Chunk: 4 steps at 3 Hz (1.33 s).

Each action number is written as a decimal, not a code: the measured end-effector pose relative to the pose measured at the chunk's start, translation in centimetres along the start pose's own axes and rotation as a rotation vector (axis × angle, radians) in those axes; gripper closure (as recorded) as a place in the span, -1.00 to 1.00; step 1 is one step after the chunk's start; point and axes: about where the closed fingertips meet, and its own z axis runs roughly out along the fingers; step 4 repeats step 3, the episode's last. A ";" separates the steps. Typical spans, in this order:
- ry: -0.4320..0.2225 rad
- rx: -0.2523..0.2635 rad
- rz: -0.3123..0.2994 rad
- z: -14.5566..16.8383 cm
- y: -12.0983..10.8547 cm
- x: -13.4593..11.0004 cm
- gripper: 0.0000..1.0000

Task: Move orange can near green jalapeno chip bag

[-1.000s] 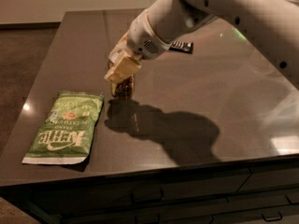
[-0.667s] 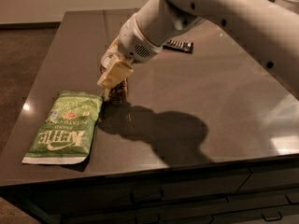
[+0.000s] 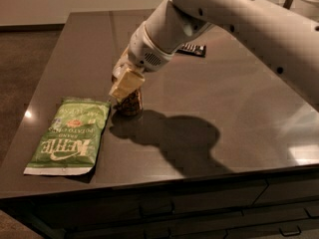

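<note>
The orange can [image 3: 130, 103] stands upright on the dark table, just right of the top right corner of the green jalapeno chip bag [image 3: 71, 136], which lies flat near the front left edge. My gripper [image 3: 125, 85] comes down from the upper right and is opening around the can's upper part; its cream-coloured fingers [image 3: 124, 84] hide the can's top. Only the can's lower body shows.
A small flat black object [image 3: 192, 49] lies on the table [image 3: 239, 118] farther back, behind my arm. My arm casts a wide shadow to the right of the can. Drawer fronts run below the table's front edge.
My gripper has carried the can a little to the left and down, closer to the chip bag's corner, and the can now rests on the table.
</note>
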 end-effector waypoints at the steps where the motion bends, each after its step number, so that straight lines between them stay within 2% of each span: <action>1: 0.000 -0.023 0.022 0.3 0.0 0.8 -0.72; 2: -0.021 -0.031 0.040 0.1 -0.1 1.4 -1.00; 4: -0.023 -0.031 0.041 0.1 -0.1 1.4 -1.00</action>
